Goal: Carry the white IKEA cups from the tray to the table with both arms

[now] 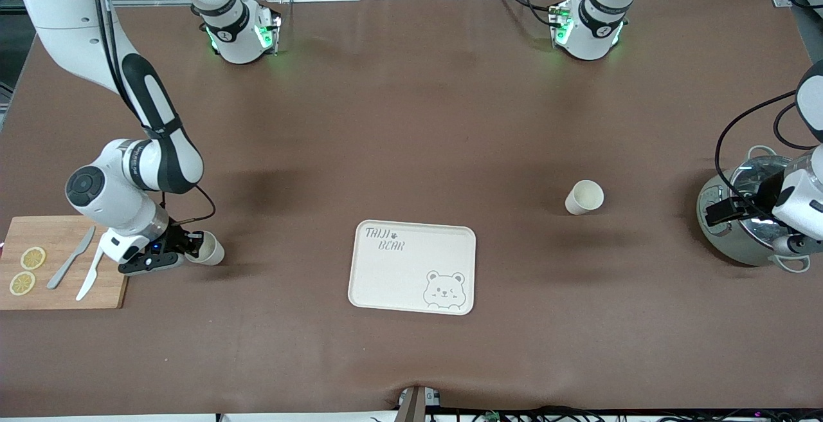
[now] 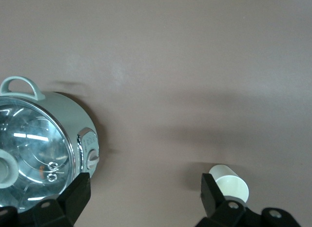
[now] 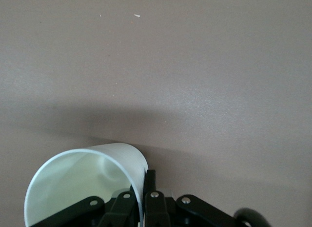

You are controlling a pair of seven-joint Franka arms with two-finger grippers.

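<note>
As we read it, both cups are off the tray.
Right end effector (image 1: 186,256): pinching one wall of a white cup (image 1: 207,248), low at the tabletop (image 1: 411,119) beside the cutting board (image 1: 61,235); we judge it is setting the cup down.
Left end effector (image 1: 720,210): spread, holding nothing, over the steel pot (image 1: 739,242), waiting.
Second cup (image 1: 584,197): on the tabletop, between tray and pot.
Tray (image 1: 412,267): bare, mid-tabletop.
</note>
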